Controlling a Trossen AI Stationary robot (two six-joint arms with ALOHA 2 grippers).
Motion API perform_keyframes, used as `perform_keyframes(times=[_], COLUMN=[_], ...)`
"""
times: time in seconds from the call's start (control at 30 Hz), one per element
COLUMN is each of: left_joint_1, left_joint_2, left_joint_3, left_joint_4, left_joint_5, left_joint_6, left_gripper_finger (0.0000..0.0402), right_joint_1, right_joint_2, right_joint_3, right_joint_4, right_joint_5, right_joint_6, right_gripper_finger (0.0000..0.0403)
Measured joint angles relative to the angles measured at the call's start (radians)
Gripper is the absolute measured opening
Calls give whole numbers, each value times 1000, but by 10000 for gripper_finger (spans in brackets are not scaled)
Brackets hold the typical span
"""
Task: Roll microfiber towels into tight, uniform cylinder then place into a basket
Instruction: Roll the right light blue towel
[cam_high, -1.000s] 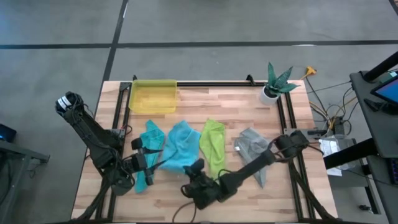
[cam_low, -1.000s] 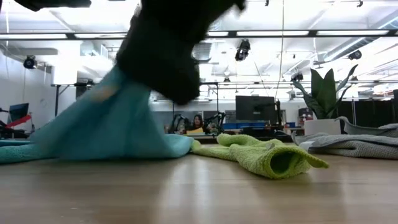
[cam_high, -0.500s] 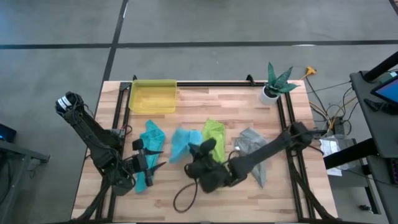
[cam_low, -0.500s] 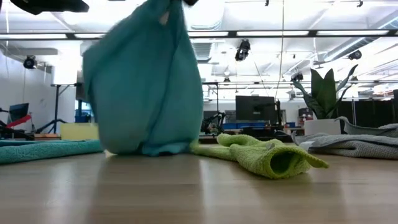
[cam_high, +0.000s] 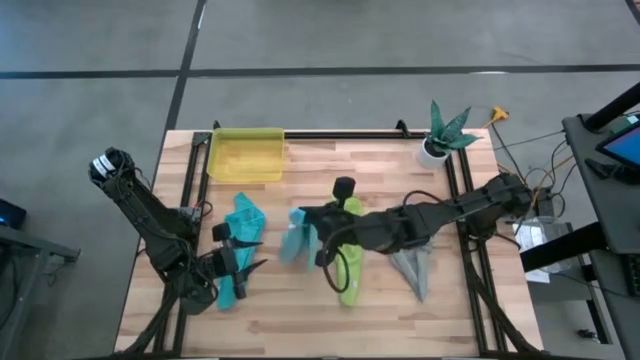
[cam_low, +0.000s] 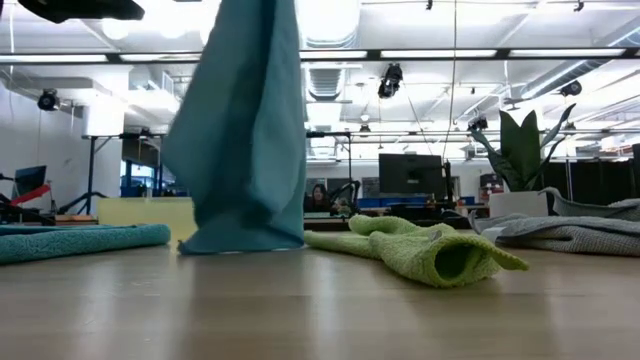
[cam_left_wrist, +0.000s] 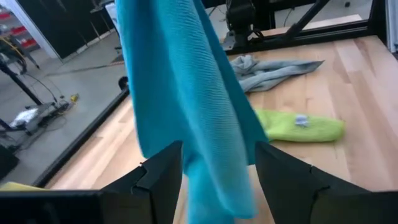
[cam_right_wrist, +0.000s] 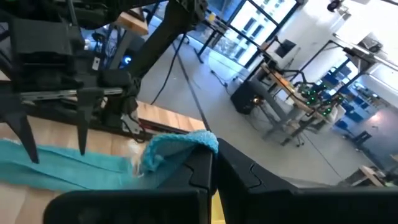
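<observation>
My right gripper (cam_high: 308, 222) is raised over the table's middle, shut on the light blue towel (cam_low: 245, 130). The towel hangs down as a long bunch. On the table lie the teal towel (cam_high: 240, 225), the lime green towel (cam_high: 348, 270) and the grey towel (cam_high: 412, 265). The yellow basket (cam_high: 245, 155) stands at the far left. My left gripper (cam_high: 245, 262) stays open above the teal towel's near end, and the blue towel (cam_left_wrist: 186, 106) hangs ahead of its fingers. My right gripper pinches a bunched upper end of the light blue towel (cam_right_wrist: 180, 148) between its two fingers (cam_right_wrist: 200, 177); the number of layers does not show. The fingers reach in about level from the table's right. The towel hangs slack below them, its lower end (cam_low: 240, 242) down at the table top.
A white plant pot (cam_high: 434, 150) stands at the far right corner. Black frame rails (cam_high: 190, 200) run along the table's left, right and far sides. Bare wood (cam_high: 300, 320) lies along the near edge. A dark cable loop (cam_high: 335, 272) hangs under my right arm.
My right gripper has risen and gone from the near edge toward the table's middle, rolling as it went. The light blue towel, already partly lifted a second ago, has been drawn up into a hanging bunch, with only its lower end left at the table.
</observation>
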Motion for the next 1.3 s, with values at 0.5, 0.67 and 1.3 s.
perform_keyframes(times=[0.5,0.67,1.3], left_joint_1=[39,103,250], left_joint_2=[162,296,300], left_joint_3=[-2,-2,-6], left_joint_4=[4,41,131], left_joint_5=[-138,-132,61], left_joint_6=[189,256,214], left_gripper_finger=[184,184,184], right_joint_1=[8,8,29], right_joint_2=[21,21,21], right_joint_3=[-1,-2,-2], right_joint_4=[-89,-85,-91], right_joint_5=[-97,-97,-104], right_joint_6=[82,82,73], right_gripper_finger=[9,9,9])
